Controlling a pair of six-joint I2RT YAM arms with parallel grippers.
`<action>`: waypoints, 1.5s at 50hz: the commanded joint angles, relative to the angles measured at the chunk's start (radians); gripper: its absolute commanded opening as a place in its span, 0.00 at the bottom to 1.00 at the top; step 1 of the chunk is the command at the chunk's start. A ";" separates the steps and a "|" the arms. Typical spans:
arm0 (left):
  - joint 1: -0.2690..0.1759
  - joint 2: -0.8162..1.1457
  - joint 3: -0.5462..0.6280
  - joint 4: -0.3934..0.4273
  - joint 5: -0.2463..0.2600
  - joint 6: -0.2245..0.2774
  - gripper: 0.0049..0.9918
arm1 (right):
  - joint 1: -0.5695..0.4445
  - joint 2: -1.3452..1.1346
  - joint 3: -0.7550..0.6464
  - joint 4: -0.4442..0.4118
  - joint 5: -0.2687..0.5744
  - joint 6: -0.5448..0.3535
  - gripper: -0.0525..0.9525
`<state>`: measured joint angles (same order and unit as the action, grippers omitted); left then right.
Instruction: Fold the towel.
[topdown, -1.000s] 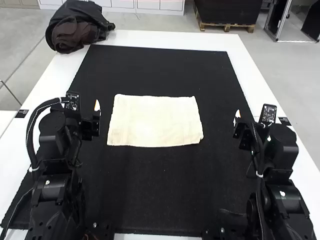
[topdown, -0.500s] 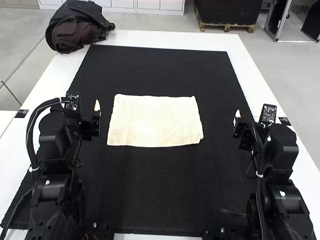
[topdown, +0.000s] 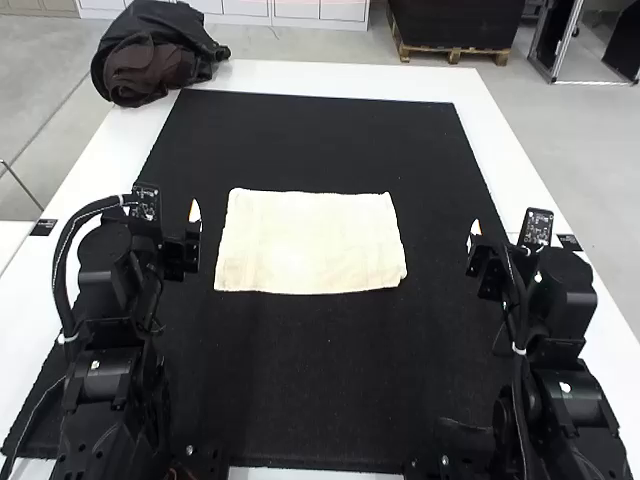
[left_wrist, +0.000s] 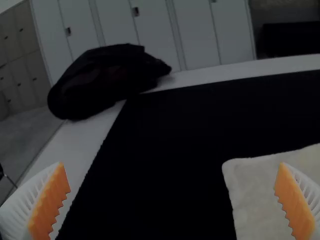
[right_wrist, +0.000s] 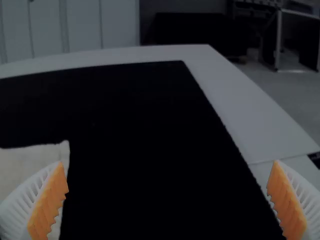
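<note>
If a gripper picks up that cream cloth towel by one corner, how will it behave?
The cream cloth towel will probably droop floppily, since its edges look soft and slightly wavy. Lying flat and low on the black mat, it seems unlikely to roll.

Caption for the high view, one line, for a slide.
Cream towel lying flat on the black mat, between the left gripper and right gripper.

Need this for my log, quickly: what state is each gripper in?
Left gripper: open, holding nothing.
Right gripper: open, holding nothing.
</note>
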<state>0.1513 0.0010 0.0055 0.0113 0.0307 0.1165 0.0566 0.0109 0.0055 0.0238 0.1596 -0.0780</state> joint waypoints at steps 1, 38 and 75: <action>0.001 -0.004 -0.004 0.004 0.018 0.009 0.97 | -0.011 -0.008 -0.006 0.007 -0.011 0.009 0.97; 0.013 -0.004 -0.001 0.283 -0.091 0.032 0.97 | -0.023 -0.006 0.004 0.272 -0.023 -0.328 0.95; 0.002 0.982 0.725 0.168 -0.155 -0.075 0.97 | -0.017 1.043 0.755 0.111 -0.063 0.003 0.95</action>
<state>0.1532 0.9077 0.7113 0.1696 -0.0521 0.0750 0.0418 1.0054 0.7658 0.1188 0.0967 -0.1482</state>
